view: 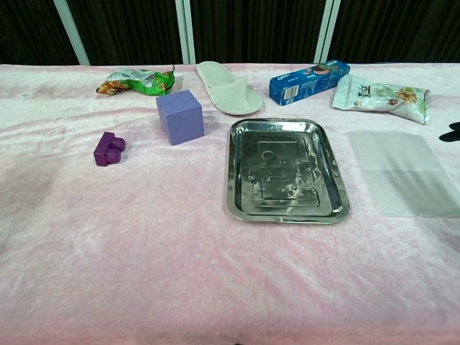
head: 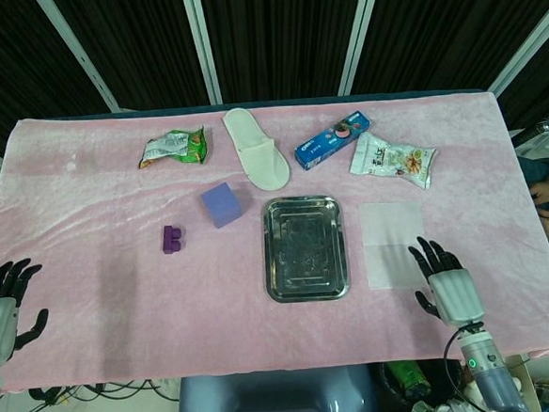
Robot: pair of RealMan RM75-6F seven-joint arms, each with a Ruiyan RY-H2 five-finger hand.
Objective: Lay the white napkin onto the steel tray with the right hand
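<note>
White napkin (head: pixel 393 244) flat on pink surface (head: pixel 100 275), right of tray (head: pixel 304 248), untouched. Right hand (head: pixel 443 287) at lower right, fingers (head: pixel 429 253) spread, empty. Risk: thin sheet slips or crumples under pinch.

Pink-clothed table (head: pixel 92 285) bears steel tray (head: pixel 304 248), white napkin (head: pixel 393 243), slipper (head: pixel 257 148)

A table draped in pink velvety cloth (head: pixel 93 304) fills the view; at 12 o'clock, black curtains (head: pixel 281 36) hang behind white poles (head: pixel 200 43).
</note>
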